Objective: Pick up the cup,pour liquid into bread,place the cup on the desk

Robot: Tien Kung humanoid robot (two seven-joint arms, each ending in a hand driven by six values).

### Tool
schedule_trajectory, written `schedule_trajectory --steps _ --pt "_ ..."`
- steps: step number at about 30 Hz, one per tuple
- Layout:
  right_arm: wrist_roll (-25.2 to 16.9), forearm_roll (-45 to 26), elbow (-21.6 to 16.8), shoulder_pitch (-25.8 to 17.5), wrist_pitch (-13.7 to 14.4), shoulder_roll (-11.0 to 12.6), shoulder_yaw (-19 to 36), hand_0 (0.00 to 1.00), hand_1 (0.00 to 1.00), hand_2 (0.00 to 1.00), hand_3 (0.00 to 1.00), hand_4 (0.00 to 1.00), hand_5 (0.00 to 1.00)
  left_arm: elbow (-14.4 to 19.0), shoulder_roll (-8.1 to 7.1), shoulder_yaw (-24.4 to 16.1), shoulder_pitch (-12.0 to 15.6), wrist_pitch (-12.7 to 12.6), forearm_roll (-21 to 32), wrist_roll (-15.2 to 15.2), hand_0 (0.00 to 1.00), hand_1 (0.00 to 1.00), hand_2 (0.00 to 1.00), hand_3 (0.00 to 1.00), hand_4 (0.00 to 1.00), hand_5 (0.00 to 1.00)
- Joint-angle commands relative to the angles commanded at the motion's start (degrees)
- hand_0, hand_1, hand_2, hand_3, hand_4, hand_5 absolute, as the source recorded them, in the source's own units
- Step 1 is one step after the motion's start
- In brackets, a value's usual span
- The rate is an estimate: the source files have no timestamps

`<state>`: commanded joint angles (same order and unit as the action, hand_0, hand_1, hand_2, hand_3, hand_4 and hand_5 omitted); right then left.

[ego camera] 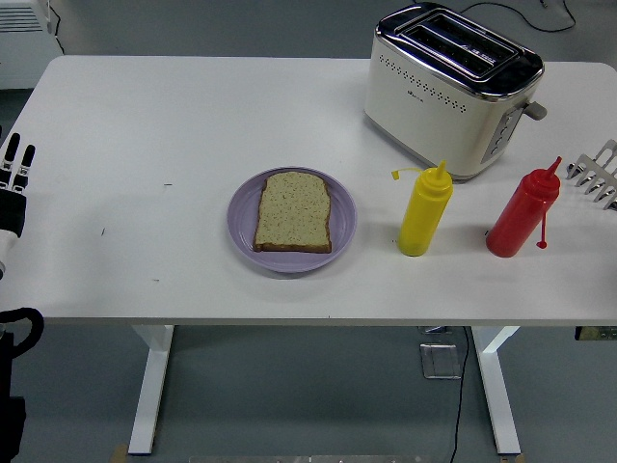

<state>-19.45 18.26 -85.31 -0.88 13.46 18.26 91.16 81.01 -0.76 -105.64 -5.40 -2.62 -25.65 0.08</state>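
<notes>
A slice of bread lies flat on a purple plate near the table's middle. To its right stand a yellow squeeze bottle and, further right, a red squeeze bottle, both upright with their caps hanging off. No cup shows anywhere. My left hand rests at the picture's left edge with fingers straight and relaxed, holding nothing, far from the plate. My right hand is out of the picture.
A cream and chrome toaster stands at the back right, behind the bottles. A metal rack pokes in at the right edge. The white table has bare surface on its left half.
</notes>
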Motion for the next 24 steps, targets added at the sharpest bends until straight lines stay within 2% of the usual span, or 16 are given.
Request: schedule_trajectory --steps 2,5,6,7,13,24 --pt "0.57 -4.47 0.54 0.66 -2.20 -0.45 0.32 0.754 0.716 0.726 0.759 0.418 0.252 0.00 0.01 -0.02 0.02 0.00 -0.01 0.00 0.785 0.742 0.743 0.701 0.515 0.998" --pt "1.19 -10.61 0.94 1.22 -3.92 -0.83 0.42 0.754 0.716 0.726 0.759 0.418 0.252 0.01 0.04 -0.08 0.07 -0.01 -0.01 -0.01 0.785 0.742 0.743 0.701 0.515 0.998" --pt "1.44 -11.86 1.07 1.46 -4.56 -0.96 0.42 0.748 0.701 0.722 0.761 0.444 0.349 0.00 0.03 -0.09 0.08 -0.01 -0.01 -0.01 0.786 0.744 0.743 0.702 0.516 0.998" --pt "1.64 -12.67 1.17 1.66 -5.08 -1.07 0.42 0.748 0.701 0.722 0.761 0.444 0.349 0.00 0.02 -0.09 0.08 -0.01 -0.01 0.00 0.786 0.744 0.743 0.702 0.516 0.998" --pt "3.07 -11.39 1.80 2.30 -7.96 -1.45 0.54 0.749 0.701 0.720 0.758 0.469 0.355 -0.01 0.02 -0.04 -0.02 0.02 -0.01 0.00 0.787 0.744 0.744 0.702 0.515 0.998" --pt "3.40 -9.57 2.84 2.08 -8.89 -1.82 0.53 0.748 0.696 0.715 0.752 0.485 0.357 -0.01 0.04 -0.05 0.00 0.03 -0.01 0.01 0.789 0.746 0.745 0.703 0.514 0.997"
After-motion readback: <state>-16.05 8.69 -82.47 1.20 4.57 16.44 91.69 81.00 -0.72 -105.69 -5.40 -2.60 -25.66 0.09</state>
